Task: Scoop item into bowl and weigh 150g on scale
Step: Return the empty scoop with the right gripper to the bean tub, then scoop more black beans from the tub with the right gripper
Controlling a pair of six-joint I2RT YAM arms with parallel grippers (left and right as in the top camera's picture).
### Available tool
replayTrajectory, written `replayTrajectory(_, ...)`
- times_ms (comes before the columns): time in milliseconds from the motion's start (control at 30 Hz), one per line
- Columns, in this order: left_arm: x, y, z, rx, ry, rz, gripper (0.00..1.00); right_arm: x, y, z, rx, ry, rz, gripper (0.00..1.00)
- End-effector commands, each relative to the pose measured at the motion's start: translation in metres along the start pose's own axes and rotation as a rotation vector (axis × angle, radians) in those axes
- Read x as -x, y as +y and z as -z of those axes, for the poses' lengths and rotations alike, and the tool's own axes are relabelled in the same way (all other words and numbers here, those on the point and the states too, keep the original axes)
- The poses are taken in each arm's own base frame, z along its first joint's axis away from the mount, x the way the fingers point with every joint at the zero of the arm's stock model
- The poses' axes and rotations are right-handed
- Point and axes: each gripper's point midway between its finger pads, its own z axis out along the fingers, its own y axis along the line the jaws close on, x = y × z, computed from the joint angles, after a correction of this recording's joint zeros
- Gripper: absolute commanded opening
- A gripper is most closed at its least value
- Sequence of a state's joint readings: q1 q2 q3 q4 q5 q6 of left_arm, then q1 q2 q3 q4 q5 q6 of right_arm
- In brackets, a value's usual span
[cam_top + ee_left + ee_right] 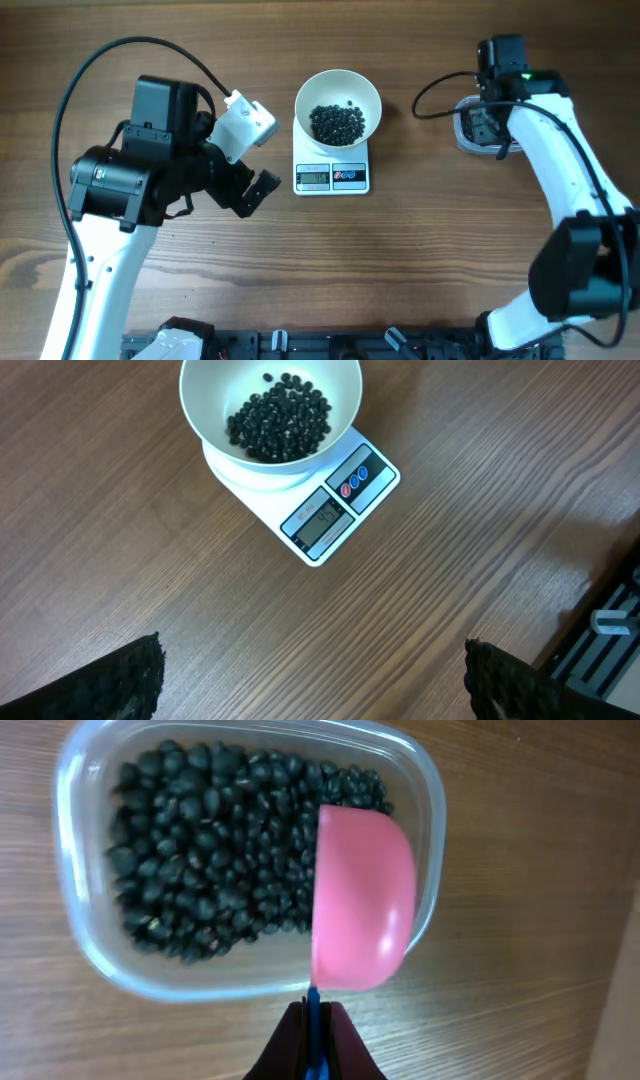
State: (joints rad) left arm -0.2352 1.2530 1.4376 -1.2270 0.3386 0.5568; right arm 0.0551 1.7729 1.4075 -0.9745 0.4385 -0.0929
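Note:
A white bowl (338, 107) (270, 410) holding a small heap of black beads (337, 122) (277, 418) stands on the white scale (333, 173) (333, 510), whose display is lit. Left of the scale my left gripper (252, 183) (312, 685) hangs open over bare wood, nothing between its fingers. At the back right my right gripper (314, 1025) is shut on the blue handle of a pink scoop (362, 900), whose cup is turned over above a clear tub (240, 860) (482, 128) full of black beads (215, 850).
A black cable (445, 95) loops above the table left of the right arm. Dark equipment (300, 345) lines the front edge of the table. The right arm's white links (560, 170) stretch along the right side.

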Motion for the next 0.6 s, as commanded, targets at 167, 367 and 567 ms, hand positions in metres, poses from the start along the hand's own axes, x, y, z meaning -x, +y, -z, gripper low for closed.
replayTrajectory(167,0.004,0.003,0.003,0.008,-0.012,-0.014,1.0,0.009,-0.017,-0.026,-0.16,0.015,-0.018,0.04)
replayTrajectory(367,0.004,0.003,0.003,0.009,-0.012,-0.015,1.0,0.006,0.033,-0.043,0.092,0.04,0.112,0.05)
replayTrajectory(567,0.004,0.003,0.003,0.009,-0.012,-0.014,1.0,0.004,0.055,-0.036,0.285,0.039,0.079,0.04)
